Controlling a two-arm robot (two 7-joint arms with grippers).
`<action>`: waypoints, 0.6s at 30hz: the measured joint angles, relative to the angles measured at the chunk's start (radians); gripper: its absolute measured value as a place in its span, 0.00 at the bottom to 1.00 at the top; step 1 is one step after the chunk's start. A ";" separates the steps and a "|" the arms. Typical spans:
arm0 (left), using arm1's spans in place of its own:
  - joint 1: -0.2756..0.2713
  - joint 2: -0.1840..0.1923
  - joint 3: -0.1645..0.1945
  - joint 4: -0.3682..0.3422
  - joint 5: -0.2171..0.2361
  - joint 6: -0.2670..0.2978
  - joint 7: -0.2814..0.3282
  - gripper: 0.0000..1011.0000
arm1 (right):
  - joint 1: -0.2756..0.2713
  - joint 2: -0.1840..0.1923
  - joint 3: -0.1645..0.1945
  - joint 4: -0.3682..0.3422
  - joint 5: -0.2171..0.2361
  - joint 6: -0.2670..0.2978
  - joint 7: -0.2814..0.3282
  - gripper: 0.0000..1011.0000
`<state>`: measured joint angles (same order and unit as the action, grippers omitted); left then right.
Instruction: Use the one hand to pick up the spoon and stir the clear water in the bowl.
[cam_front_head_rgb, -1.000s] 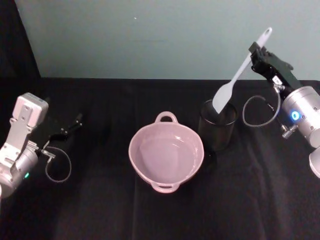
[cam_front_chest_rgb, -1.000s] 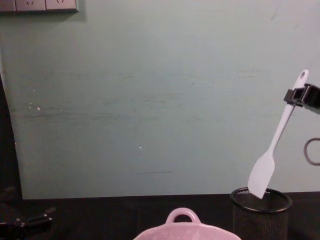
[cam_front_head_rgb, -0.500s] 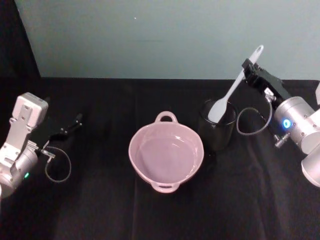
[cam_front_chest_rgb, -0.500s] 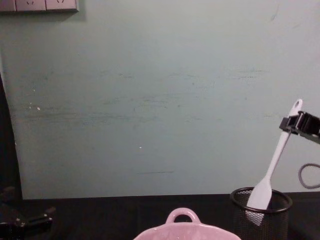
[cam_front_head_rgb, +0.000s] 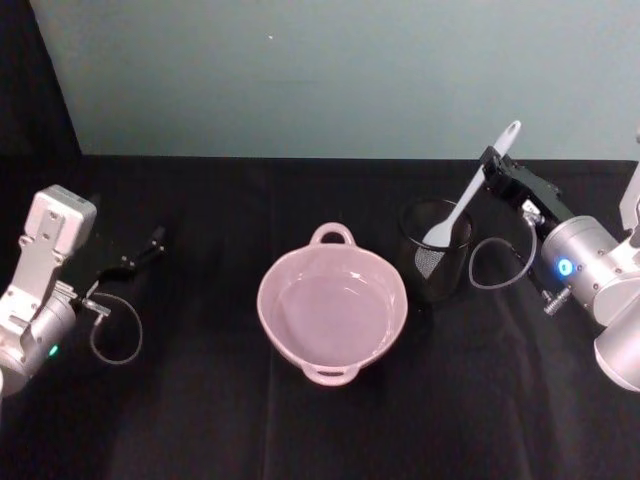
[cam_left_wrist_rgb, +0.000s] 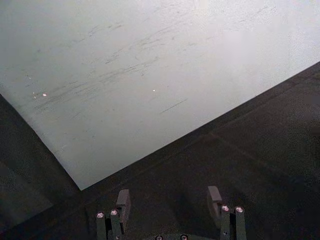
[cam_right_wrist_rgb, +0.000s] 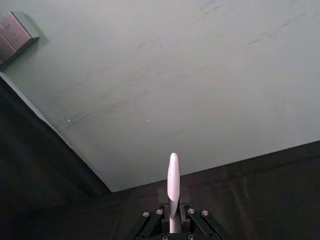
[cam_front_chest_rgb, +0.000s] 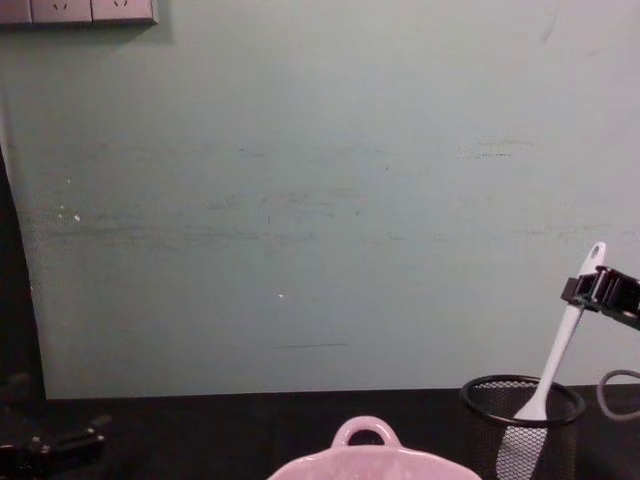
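We are seeing the spoon (cam_front_head_rgb: 470, 191) standing tilted with its blade inside the black mesh cup (cam_front_head_rgb: 435, 248), just right of the pink bowl (cam_front_head_rgb: 332, 304) at mid-table. The right gripper (cam_front_head_rgb: 492, 165) is pinching its handle. The left gripper (cam_front_head_rgb: 150, 243), fingers spread, is resting near the table's left edge.

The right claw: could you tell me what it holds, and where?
The right claw grips the silicone spatula near its handle end; the blade sits inside the mesh cup.

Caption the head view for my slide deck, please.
Right gripper holds the spoon in the mesh cup beside the pink bowl.
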<state>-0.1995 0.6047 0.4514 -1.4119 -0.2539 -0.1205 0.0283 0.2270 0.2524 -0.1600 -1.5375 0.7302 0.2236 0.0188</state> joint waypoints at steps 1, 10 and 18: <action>0.000 0.000 0.000 0.000 0.000 0.000 0.000 1.00 | 0.000 -0.001 0.000 0.002 0.000 -0.001 0.000 0.11; 0.000 0.000 0.000 0.000 0.000 0.000 0.000 1.00 | 0.000 -0.005 -0.004 0.015 0.001 -0.002 -0.001 0.11; 0.000 0.000 0.000 0.000 0.000 0.000 0.000 1.00 | -0.005 -0.008 -0.012 0.022 -0.016 -0.014 -0.001 0.11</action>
<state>-0.1995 0.6047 0.4514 -1.4120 -0.2539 -0.1205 0.0283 0.2222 0.2449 -0.1720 -1.5154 0.7145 0.2100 0.0177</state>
